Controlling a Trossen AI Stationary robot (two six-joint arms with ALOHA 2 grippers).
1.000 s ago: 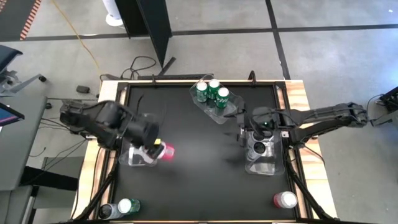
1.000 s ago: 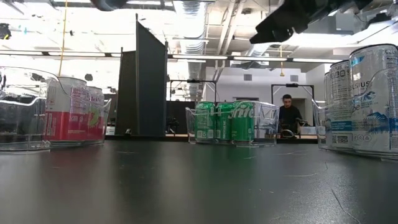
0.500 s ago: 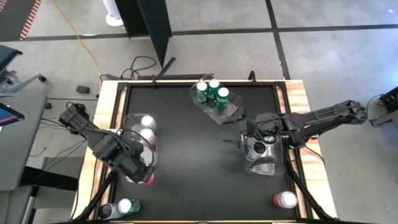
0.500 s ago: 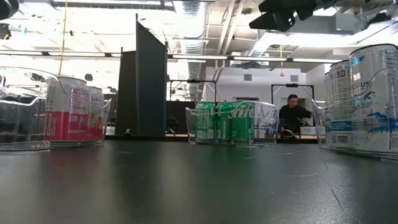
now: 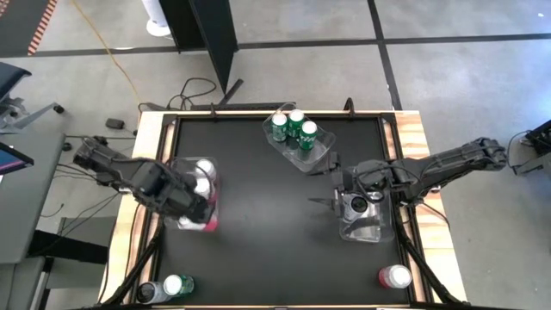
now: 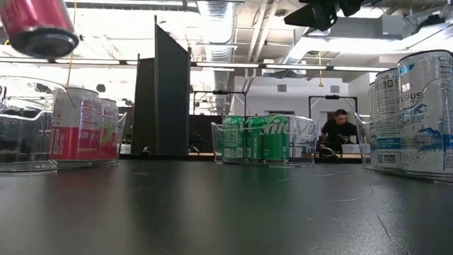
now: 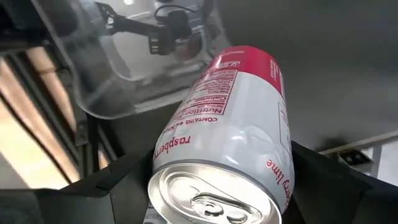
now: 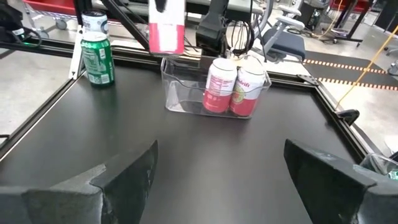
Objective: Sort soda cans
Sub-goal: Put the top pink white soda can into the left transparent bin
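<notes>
Your left gripper [image 7: 217, 186] has swung back over the left bin [image 5: 176, 220], and the pink can [image 7: 227, 134] it holds has come along. Half a second ago that arm sat closer to the near edge of the table. Now the can hangs just above the near end of the bin, not in it yet. You can see it up in the air in the low view, over the bin's wall.

Your left gripper's fingers are closed around the can's body. The can is tipped, with its silver top pointing back at the wrist and its bottom pointing down and away. Two more pink cans [image 8: 229, 93] already stand at the far end of that bin. So I think the can needs to go down into the free end, standing up.

Your right gripper [image 5: 331, 200] is open wide and holds nothing. It hangs beside the right bin [image 5: 366, 232], which has grey cans in it, and it has hardly moved.

Three green cans [image 5: 290, 127] sit in the far bin [image 5: 320, 155]. Loose cans wait at the near corners, a green can [image 5: 175, 285] and a grey one on the left, and a red can [image 5: 393, 276] on the right.
</notes>
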